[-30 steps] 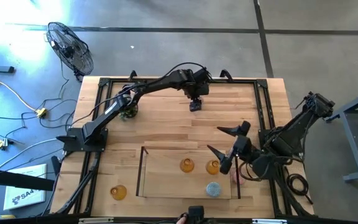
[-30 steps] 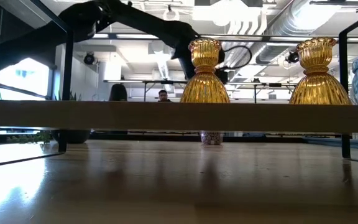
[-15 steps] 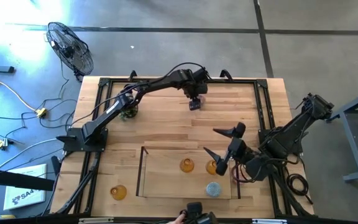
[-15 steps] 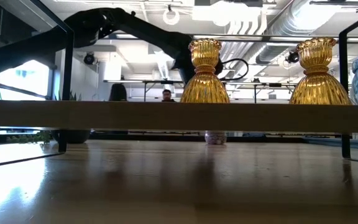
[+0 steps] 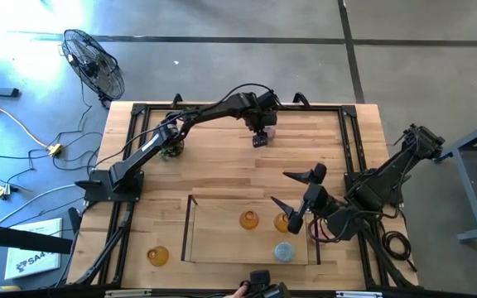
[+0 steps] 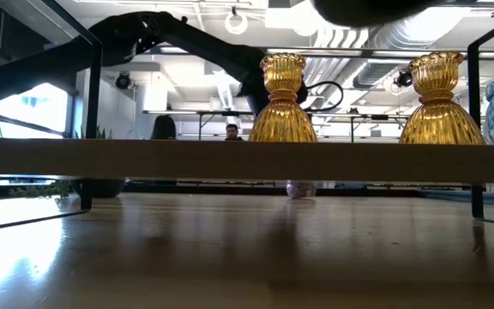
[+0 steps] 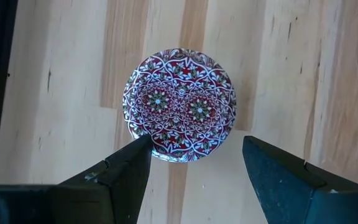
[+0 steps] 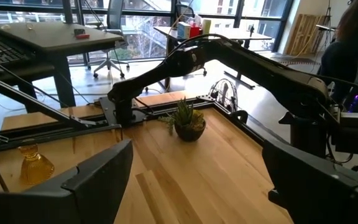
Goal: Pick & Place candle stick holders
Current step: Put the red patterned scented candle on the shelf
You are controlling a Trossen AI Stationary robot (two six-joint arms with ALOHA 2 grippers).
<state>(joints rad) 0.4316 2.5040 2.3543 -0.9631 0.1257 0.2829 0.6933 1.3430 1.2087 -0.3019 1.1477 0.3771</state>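
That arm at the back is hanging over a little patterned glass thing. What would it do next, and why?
Probably lower straight down. The left pincer is open, its fingers framing the patterned holder from above without gripping it, and the holder stands on the table at the back. Going lower would bring the fingers to either side of it.

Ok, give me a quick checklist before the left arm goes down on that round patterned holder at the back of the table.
1. Left gripper open: ok, jaws apart.
2. Centred over the round red-and-white patterned glass holder: ok, the fingers frame it from above.
3. Holder flat on the wooden table, nothing beside it: ok.
4. Right gripper out of the way: ok, it hovers open over the tray's right side, far from the left arm.
5. Space in the wooden tray: ok, two amber ribbed glass holders and a pale blue round one leave bare floor.
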